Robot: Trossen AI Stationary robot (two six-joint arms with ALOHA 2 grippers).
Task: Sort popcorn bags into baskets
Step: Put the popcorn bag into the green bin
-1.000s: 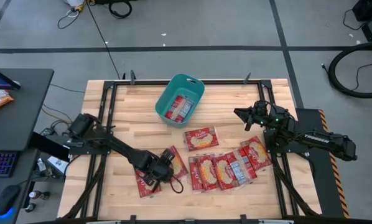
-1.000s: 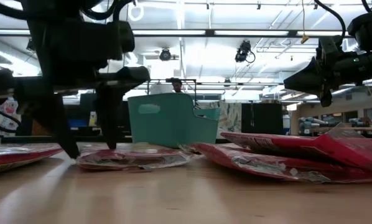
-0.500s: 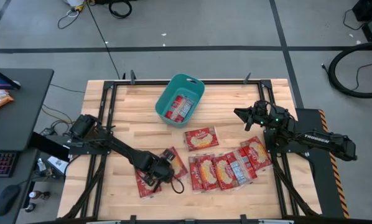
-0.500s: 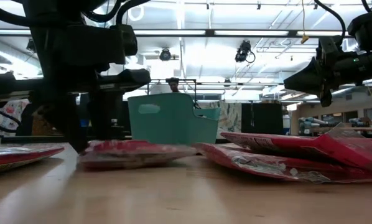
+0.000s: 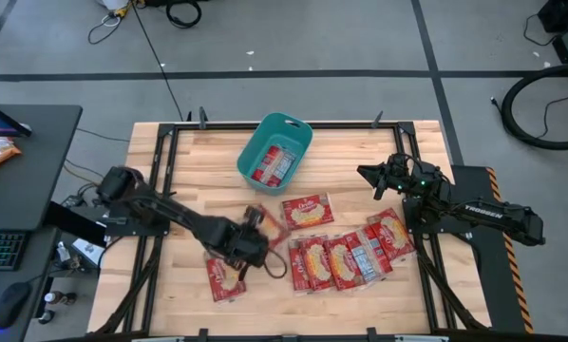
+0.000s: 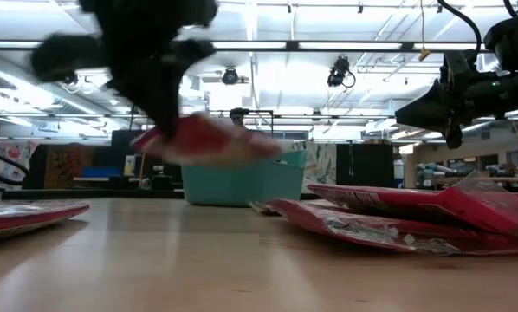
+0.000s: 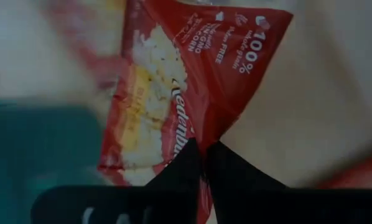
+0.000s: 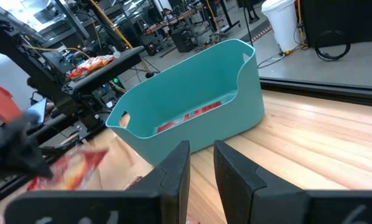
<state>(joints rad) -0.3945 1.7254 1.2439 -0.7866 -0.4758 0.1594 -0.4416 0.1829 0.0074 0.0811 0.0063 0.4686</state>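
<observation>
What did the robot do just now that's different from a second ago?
The left end effector pinched a flat red popcorn packet and lifted it off the wooden table, toward the teal plastic tub. The right end effector stayed put, as did the other packets.

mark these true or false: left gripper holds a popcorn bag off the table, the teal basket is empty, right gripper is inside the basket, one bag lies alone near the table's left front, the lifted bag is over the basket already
1. The left gripper holds a popcorn bag off the table. True: the low view shows it raised above the wood.
2. The teal basket is empty. False: at least one packet lies in it.
3. The right gripper is inside the basket. False: it hovers apart from it, by the table's right side.
4. One bag lies alone near the table's left front. True.
5. The lifted bag is over the basket already. False: in the high view it is short of the basket, near the table's middle.
</observation>
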